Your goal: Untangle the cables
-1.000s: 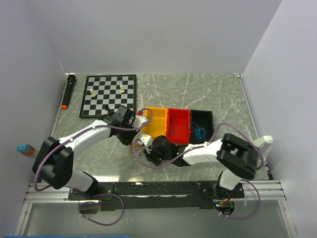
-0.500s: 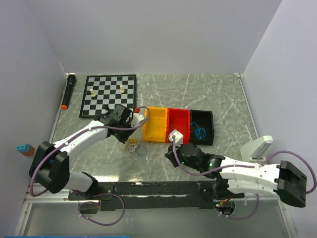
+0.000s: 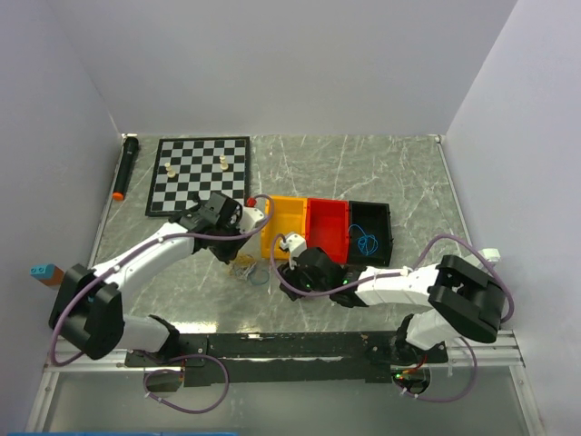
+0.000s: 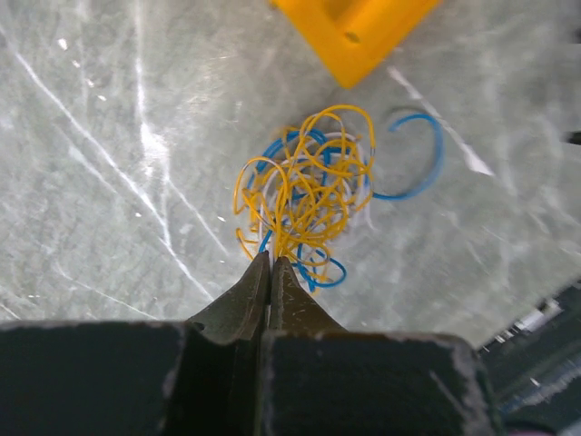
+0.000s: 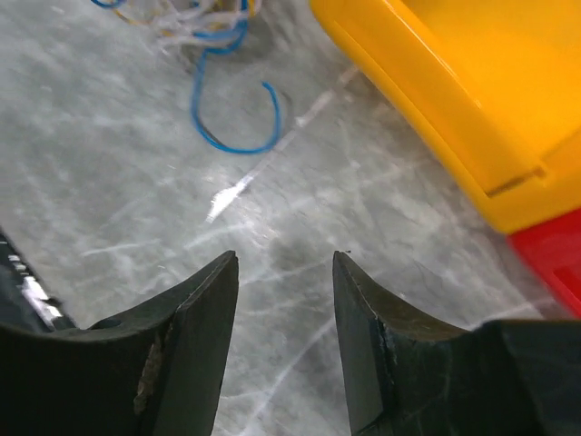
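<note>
Here, white walls (image 3: 272, 64) enclose a marbled table (image 3: 363, 173).

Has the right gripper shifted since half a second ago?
Yes. In the top view the right gripper went left, from in front of the red bin to in front of the yellow bin, nearer the cables.

Both arms same build: white link shells, black joint housings. Left arm (image 3: 150, 247), right arm (image 3: 390, 283). Purple cords (image 3: 445, 237) loop loose along each. Black base rail (image 3: 290, 345) at the bottom of the top view. Left gripper (image 4: 270, 259): dark fingers tapering to thin tips. Right gripper (image 5: 286, 259): dark, curved fingers (image 5: 207, 304), scuffed pale edges.
</note>
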{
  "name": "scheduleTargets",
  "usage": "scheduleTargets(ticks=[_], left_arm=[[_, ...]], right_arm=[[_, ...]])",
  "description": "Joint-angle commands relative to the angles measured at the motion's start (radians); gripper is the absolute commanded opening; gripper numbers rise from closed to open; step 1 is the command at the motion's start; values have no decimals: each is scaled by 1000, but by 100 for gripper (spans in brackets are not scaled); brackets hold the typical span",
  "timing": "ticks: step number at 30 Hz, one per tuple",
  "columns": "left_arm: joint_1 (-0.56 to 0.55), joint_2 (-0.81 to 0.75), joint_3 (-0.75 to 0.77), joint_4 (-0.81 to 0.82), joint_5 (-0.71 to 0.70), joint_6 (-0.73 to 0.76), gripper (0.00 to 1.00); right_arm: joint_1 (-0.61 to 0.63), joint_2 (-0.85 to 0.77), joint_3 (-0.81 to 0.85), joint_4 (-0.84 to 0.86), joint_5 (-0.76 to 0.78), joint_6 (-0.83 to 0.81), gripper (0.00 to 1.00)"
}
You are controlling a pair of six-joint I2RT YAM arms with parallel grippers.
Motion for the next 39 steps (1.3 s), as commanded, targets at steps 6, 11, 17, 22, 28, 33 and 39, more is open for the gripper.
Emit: scheduleTargets(ticks=[6,11,17,22,28,33,39], left_arm=[[1,-226,269,-207,312,88,1],[1,-251,289,-256,376,112,1],[-1,-260,297,-267,384,121,1],[1,-256,341,-286,395,118,2],[1,-254,351,-290,390,114,2],[-1,-247,358,-287,384,114,3],[-1,-234,390,-284,389,105,3]], right_arm=[[-35,-176,-51,161,-125,15,55],[-67,-272,-117,235,-172,49,56],[-73,-323,-120,301,-229,8,58],[-99,-280,-100,345,-378,12,60],[-142,-277,-149,460,-550,45,59],[-174,-283,-142,405,-649,10,58],[-176,-236,-54,195,-660,-90,55]])
